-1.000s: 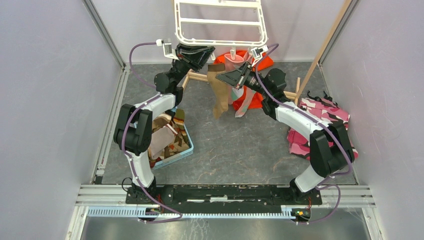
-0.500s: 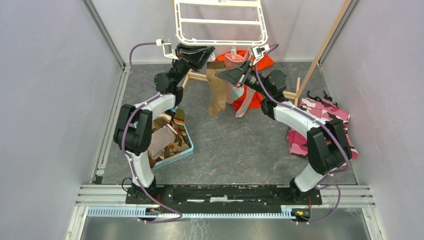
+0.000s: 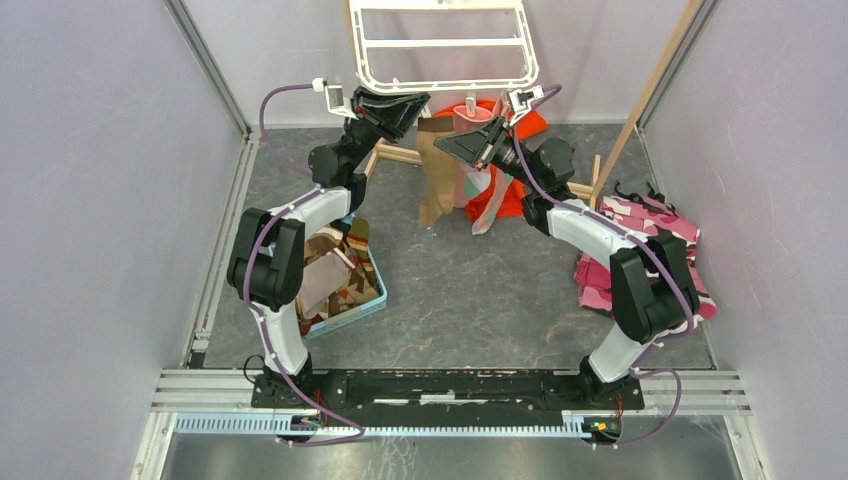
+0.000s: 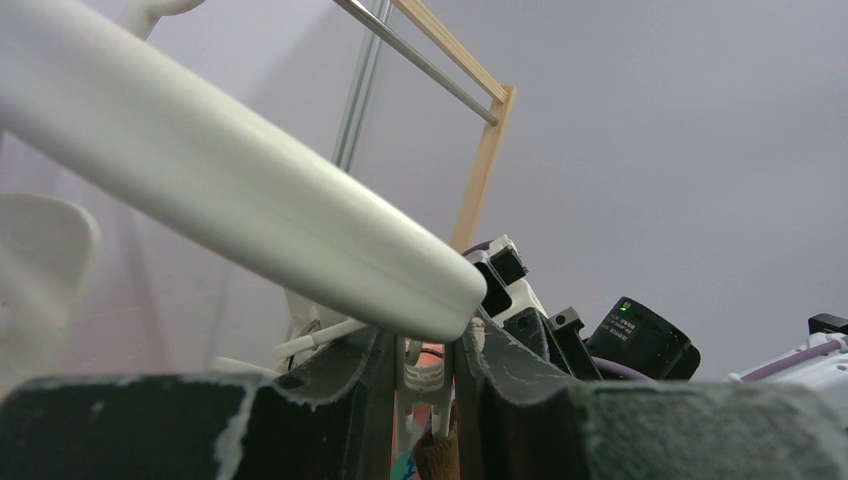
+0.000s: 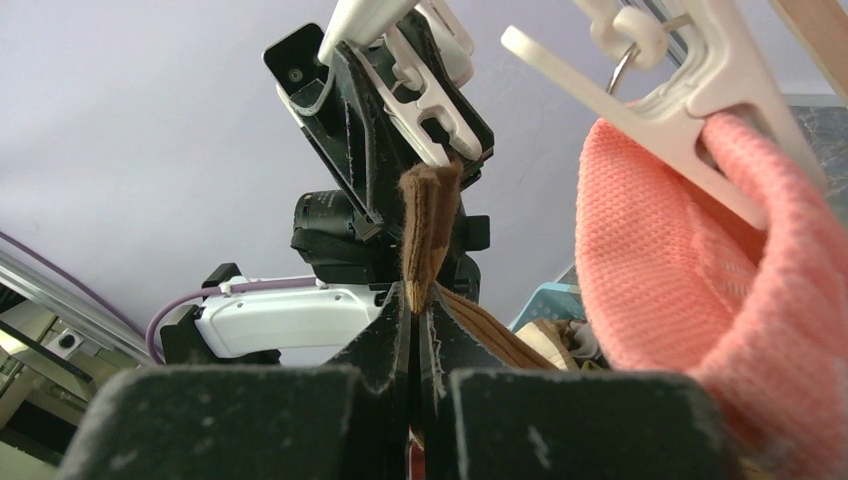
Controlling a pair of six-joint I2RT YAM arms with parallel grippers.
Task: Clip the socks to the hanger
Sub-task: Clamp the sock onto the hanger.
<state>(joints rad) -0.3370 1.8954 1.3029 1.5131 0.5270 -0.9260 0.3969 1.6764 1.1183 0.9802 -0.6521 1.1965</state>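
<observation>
Partly done, by the look of it: the brown sock (image 5: 425, 215) is pinched by its cuff between the pressed-together fingers of the right gripper (image 5: 415, 305). Its top edge pokes up past the fingertips to the mouth of a white clip (image 5: 432, 88) directly above. The left gripper (image 4: 420, 350) squeezes that clip, its fingers standing partly apart around it. Whether the clip has taken the cuff cannot be told.

Just behind the right gripper's fingers a pink sock (image 5: 680, 270) hangs from a second clip (image 5: 705, 85), so one sock is up. Down beside the left arm, well below its gripper, a blue basket (image 3: 372, 300) holds more socks (image 3: 335, 270), so most of the job looks left.

The right wrist view shows the cuff meeting the clip and the second clip biting the pink sock. The overhead view hides only the first under the grippers. The overhead view shows the hanger (image 3: 440, 43) above both grippers, the brown sock's leg dangling below the right gripper, and the basket. The left wrist view shows the clip seated between the left fingers, with a hanger bar close above.
</observation>
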